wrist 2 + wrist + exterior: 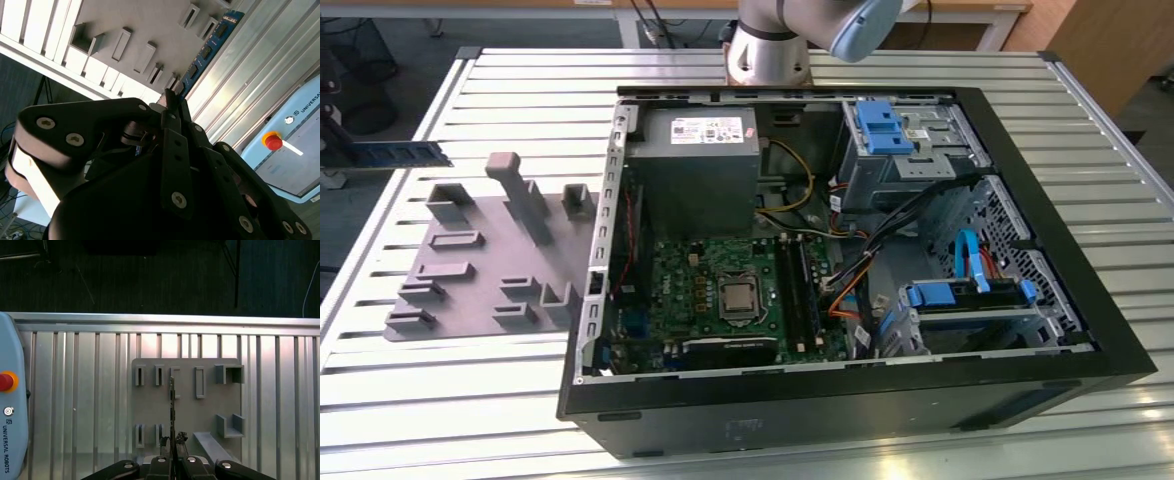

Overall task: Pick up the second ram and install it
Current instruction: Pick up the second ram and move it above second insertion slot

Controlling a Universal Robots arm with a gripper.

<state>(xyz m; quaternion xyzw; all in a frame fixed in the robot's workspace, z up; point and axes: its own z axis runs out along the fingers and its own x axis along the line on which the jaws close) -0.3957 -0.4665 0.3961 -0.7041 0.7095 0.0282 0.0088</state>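
The second ram [207,50] is a long, thin blue board with dark chips, and my gripper [172,97] is shut on one end of it. In the first wrist view the ram [172,405] is seen edge-on, rising from the gripper [172,441] above the grey holder plate [210,412]. In the exterior view the ram [403,152] hangs in the air at the far left, above and beyond the holder plate [467,270]. The open computer case [854,380] lies to the exterior view's right, its green motherboard [707,290] and long black memory slots [797,285] facing up.
The holder plate carries several grey blocks and a tall post [520,195]. A teach pendant with a red button [6,381] lies on the slatted metal table [75,390]. The arm's base [771,45] stands behind the case. Drive bays with blue clips [881,125] and cables fill the case's right side.
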